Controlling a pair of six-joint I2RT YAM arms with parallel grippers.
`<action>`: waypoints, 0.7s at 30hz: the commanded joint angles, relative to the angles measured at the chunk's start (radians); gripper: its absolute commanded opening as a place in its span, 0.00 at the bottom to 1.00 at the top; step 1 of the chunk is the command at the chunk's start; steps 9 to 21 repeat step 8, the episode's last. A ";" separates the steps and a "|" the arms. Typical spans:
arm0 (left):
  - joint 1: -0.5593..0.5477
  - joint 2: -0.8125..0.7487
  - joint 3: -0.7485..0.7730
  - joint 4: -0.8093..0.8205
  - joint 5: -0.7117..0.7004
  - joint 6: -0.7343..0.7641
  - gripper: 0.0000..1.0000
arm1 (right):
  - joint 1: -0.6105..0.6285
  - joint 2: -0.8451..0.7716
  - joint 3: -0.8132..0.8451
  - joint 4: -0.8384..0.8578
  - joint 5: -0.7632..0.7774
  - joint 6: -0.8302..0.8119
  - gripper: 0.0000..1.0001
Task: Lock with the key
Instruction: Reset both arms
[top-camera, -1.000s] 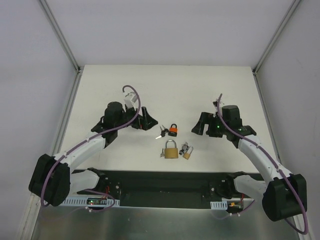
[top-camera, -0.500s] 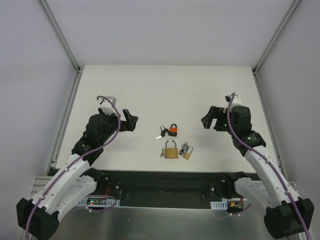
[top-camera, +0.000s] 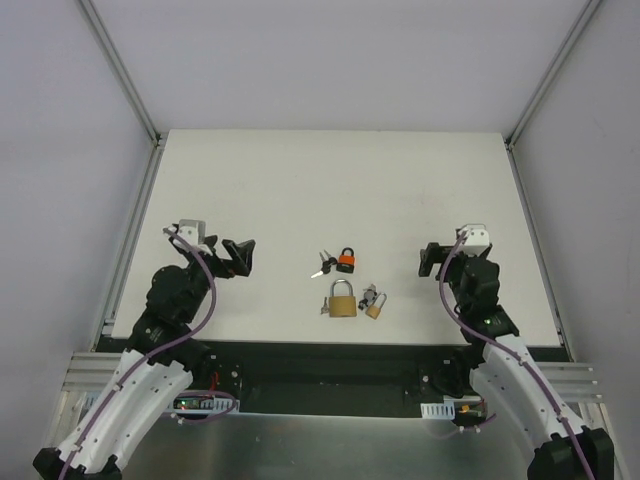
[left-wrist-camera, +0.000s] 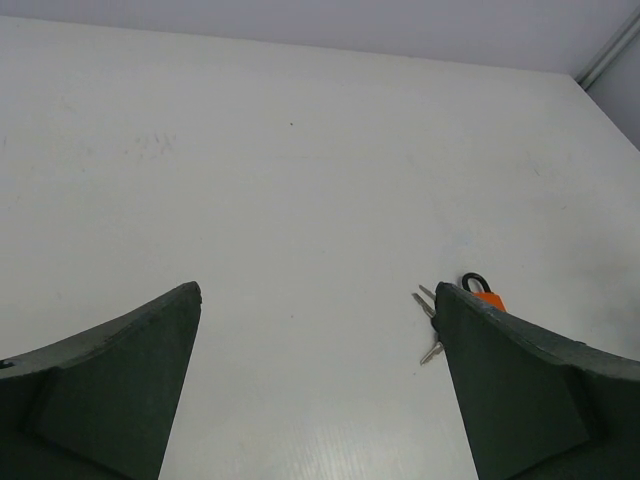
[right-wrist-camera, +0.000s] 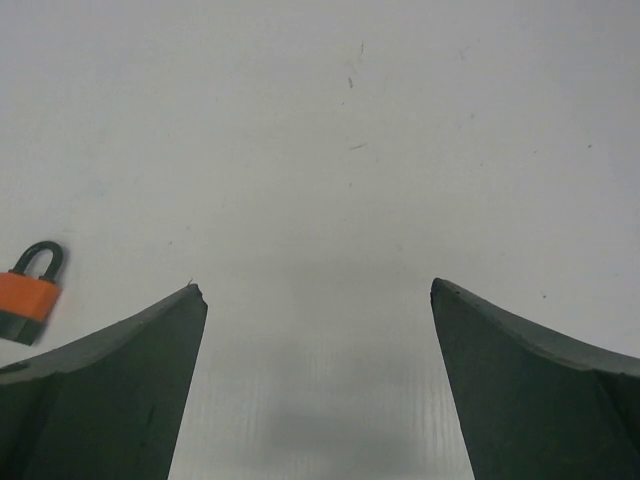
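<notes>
Three padlocks lie near the table's middle: a small orange one (top-camera: 347, 261), a larger brass one (top-camera: 342, 301) and a tiny brass one (top-camera: 375, 304) with keys attached. A bunch of keys (top-camera: 322, 265) rests just left of the orange padlock. My left gripper (top-camera: 240, 257) hovers open well to their left; in its wrist view the gripper (left-wrist-camera: 318, 290) holds nothing, and the keys (left-wrist-camera: 430, 328) and the orange padlock (left-wrist-camera: 488, 297) peek past the right finger. My right gripper (top-camera: 431, 258) is open to the right of the locks. It (right-wrist-camera: 316, 288) is empty, with the orange padlock (right-wrist-camera: 29, 294) at far left.
The white table (top-camera: 330, 180) is framed by aluminium posts and pale walls. A black base plate (top-camera: 330, 365) runs along the near edge between the arm bases.
Both arms have moved away from the locks, the left swinging left and the right swinging right. Both grippers stayed open; the locks and keys have not moved.
</notes>
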 joint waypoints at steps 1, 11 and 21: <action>0.005 -0.071 -0.042 0.026 -0.078 0.058 0.99 | -0.005 -0.036 -0.003 0.159 0.099 -0.078 0.97; 0.003 0.000 -0.076 0.062 -0.080 0.113 0.99 | -0.005 0.031 -0.074 0.301 0.161 -0.127 0.97; 0.003 0.000 -0.076 0.062 -0.080 0.113 0.99 | -0.005 0.031 -0.074 0.301 0.161 -0.127 0.97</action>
